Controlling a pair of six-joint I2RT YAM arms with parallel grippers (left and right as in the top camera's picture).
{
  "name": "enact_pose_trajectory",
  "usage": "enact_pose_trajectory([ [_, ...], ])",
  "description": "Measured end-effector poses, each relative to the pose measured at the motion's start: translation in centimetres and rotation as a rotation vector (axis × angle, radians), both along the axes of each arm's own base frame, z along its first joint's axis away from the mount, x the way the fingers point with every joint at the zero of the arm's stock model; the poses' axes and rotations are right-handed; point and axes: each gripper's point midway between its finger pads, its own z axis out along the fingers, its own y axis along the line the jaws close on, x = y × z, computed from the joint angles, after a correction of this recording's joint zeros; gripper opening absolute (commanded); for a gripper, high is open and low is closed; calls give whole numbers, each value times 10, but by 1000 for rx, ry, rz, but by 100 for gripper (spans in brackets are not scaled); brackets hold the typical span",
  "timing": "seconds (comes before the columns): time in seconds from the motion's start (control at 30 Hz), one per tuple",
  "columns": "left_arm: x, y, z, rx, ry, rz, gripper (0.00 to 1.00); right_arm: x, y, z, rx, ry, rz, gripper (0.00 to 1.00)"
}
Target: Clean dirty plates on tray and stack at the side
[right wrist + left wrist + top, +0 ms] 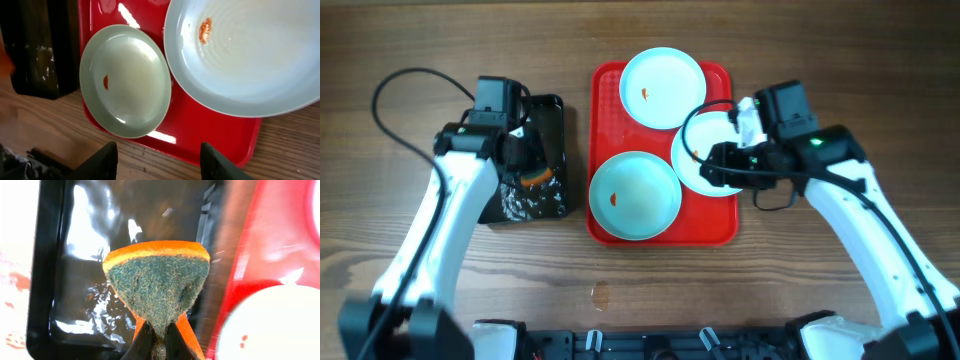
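Clearly, R tool [160,162] open near tray [215,135] edge; L tool [159,347] pinches sponge [157,280].

Left gripper [159,342] clamping sponge [157,285], right gripper [160,157] spread wide (both arms bent inward)

A robotics lab bench, staged as a dishwashing station: two white robot arms [448,220] with trailing black cables [390,100] flank a red tray [710,215] on a wood-grain tabletop [360,200]. The red tray carries three smeared plates [635,195]; left of it, a scouring sponge [157,282] hangs over a glistening black tray [552,110].
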Motion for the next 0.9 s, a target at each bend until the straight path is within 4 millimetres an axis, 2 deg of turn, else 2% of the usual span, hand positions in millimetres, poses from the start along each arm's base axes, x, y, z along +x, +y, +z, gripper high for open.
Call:
enact_pose_trajectory([
  [0.07,-2,-12,18,-28,-51,-37,4,-2,10,-11,-3,10,31,53],
  [0.1,-4,-18,21,-41,-56,-54,4,-4,15,-17,-6,19,50,53],
  [0.23,-13,-51,21,-92,-39,-139,4,-7,32,-35,-10,29,101,53],
  [0.33,-19,-72,19,-114,-26,-189,4,-7,35,-45,-28,38,104,51],
  [0.47,-32,-94,8,-137,15,-235,4,-6,35,-72,-56,63,86,43],
  [0.7,-37,-116,-15,-191,36,-266,4,-12,35,-120,-57,112,84,40],
  [0.9,-40,-135,-26,-251,21,-307,4,-12,40,-136,-41,103,91,28],
])
